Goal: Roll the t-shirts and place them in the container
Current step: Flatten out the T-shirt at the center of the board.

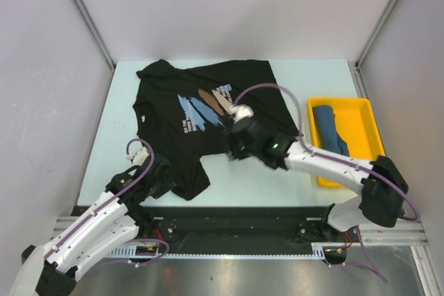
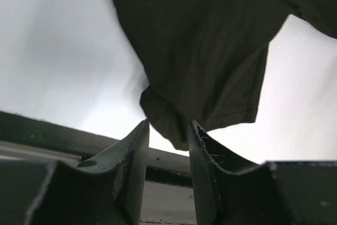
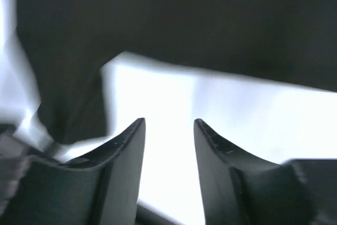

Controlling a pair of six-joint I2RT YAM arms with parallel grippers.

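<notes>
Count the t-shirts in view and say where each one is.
2. The black t-shirt lies spread on the table, left of centre. The teal-blue t-shirt sits bundled in the yellow tray at the right. The arms cover little, so a hidden third seems unlikely.

The table (image 1: 312, 77) has a pale, blue-tinged top with white walls on its left, far and right sides. A black t-shirt (image 1: 201, 145) lies spread flat on it, printed side up and turned sideways: the collar points left and the hem right. One sleeve reaches toward the far left corner, the other toward the near edge. A yellow tray (image 1: 362, 121) sits at the right side of the table, near the shirt's hem.
</notes>
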